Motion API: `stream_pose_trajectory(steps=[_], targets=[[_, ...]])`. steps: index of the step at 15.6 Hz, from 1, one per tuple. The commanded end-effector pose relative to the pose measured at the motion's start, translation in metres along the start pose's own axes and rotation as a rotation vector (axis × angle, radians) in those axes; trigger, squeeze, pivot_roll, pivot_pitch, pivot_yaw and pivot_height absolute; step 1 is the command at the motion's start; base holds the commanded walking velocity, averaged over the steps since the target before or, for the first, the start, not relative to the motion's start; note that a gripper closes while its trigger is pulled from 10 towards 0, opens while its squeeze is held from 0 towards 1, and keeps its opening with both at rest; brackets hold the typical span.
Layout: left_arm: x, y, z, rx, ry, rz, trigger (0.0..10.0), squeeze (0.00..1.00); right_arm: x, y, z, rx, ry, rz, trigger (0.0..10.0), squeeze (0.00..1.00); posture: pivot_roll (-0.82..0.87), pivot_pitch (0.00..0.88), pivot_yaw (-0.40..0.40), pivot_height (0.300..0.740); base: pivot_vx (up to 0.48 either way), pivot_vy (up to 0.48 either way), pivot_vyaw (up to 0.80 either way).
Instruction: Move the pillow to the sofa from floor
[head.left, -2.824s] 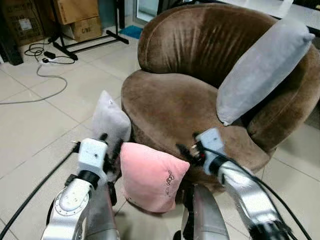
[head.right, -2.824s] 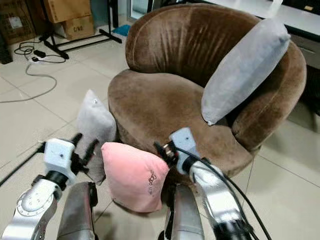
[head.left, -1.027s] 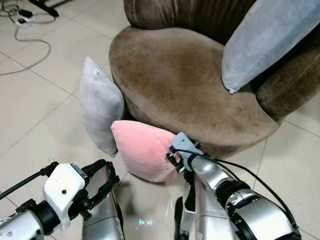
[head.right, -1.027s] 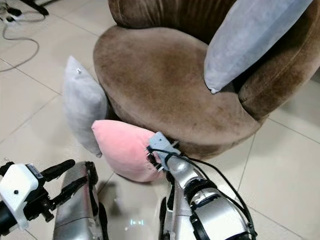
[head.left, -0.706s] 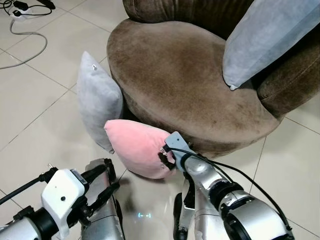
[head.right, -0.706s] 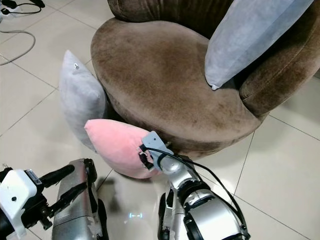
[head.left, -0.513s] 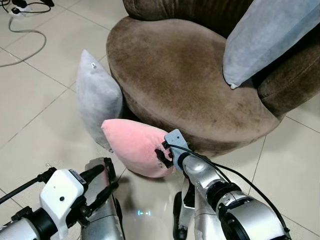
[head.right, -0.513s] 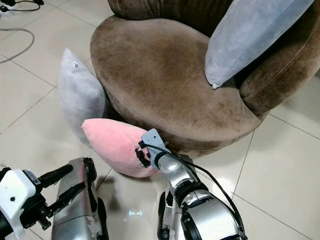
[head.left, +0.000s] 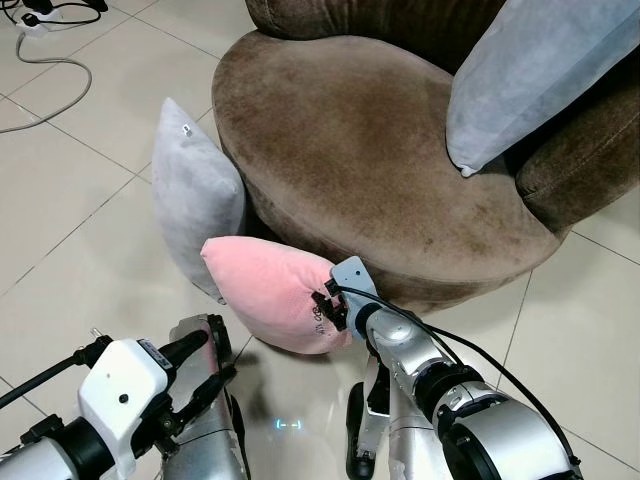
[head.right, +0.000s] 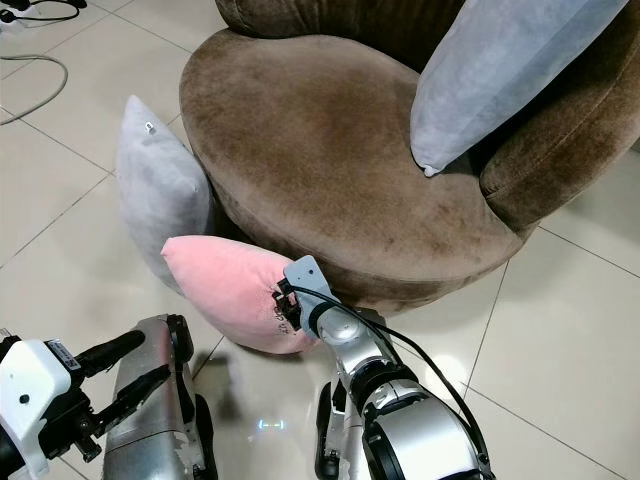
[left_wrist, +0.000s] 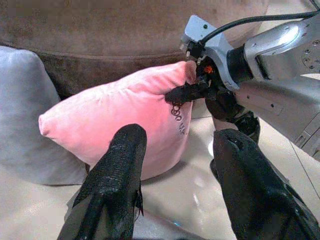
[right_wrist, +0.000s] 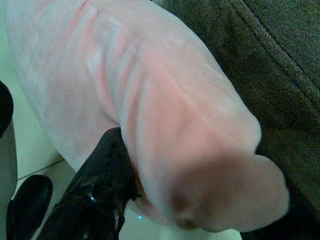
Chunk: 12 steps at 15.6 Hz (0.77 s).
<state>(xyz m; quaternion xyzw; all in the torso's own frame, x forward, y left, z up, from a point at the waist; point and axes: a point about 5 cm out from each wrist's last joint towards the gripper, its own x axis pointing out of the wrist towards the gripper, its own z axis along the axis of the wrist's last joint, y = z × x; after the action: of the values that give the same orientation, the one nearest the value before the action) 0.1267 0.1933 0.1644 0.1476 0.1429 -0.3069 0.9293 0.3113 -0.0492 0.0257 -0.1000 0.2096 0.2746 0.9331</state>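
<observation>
Right gripper: lower centre, jaws clamped on pink pillow corner.
Left gripper: lower left, jaws wide.
Pillow: on floor, against brown sofa.

Bright, even light; glossy floor glare, right wrist view blurred.

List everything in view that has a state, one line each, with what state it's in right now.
pink pillow: on the floor, leaning against the sofa base, corner pinched.
right gripper: shut on the pink pillow's corner.
left gripper: open, held low, short of the pink pillow.
grey floor pillow: upright on the floor, leaning on the sofa.
grey sofa pillow: propped against the sofa's armrest.
sofa: seat centre bare.
</observation>
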Motion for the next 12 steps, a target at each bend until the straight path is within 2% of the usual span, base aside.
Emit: stream_pose_trajectory(steps=[1, 12], targets=[[-0.0018, -0.0037, 0.0014, -0.004, 0.005, -0.019, 10.0, 0.00, -0.0014, 0.0000, -0.0049, 0.018, 0.008, 0.003, 0.0, 0.00, 0.21, 0.276, -0.089, 0.501, 0.000, 0.000, 0.00], [-0.0013, -0.0030, 0.0013, -0.003, 0.011, -0.016, 10.0, 0.00, -0.0021, -0.0017, -0.0061, 0.022, 0.011, 0.003, 0.0, 0.00, 0.21, 0.266, -0.089, 0.501, 0.000, 0.000, 0.00]])
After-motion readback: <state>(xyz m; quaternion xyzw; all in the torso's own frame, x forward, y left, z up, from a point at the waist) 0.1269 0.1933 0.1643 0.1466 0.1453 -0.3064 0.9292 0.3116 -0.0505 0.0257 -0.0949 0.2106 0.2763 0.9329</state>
